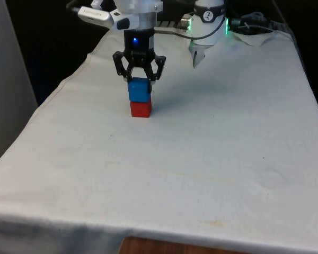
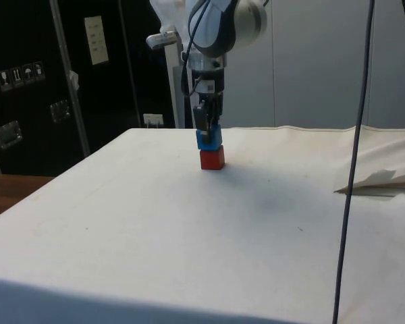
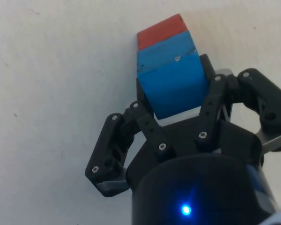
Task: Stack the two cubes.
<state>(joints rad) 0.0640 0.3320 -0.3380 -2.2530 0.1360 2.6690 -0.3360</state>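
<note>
The blue cube [image 1: 139, 89] rests squarely on top of the red cube [image 1: 141, 108], which stands on the white cloth towards the far end and the front view's left. My gripper [image 1: 141, 79] comes straight down over the stack, its fingers against the blue cube's upper sides, shut on it. In the side view the blue cube [image 2: 209, 138] sits flush on the red cube [image 2: 212, 158] under the gripper [image 2: 208, 127]. From the wrist, the blue cube [image 3: 171, 75] lies between the fingers [image 3: 145, 122], with an edge of the red cube [image 3: 160, 30] beyond it.
The white cloth [image 1: 201, 159] spreads wide around the stack. A cable [image 2: 354, 162] hangs down near the side camera. The cloth bunches up in folds [image 1: 254, 37] beside the robot's base.
</note>
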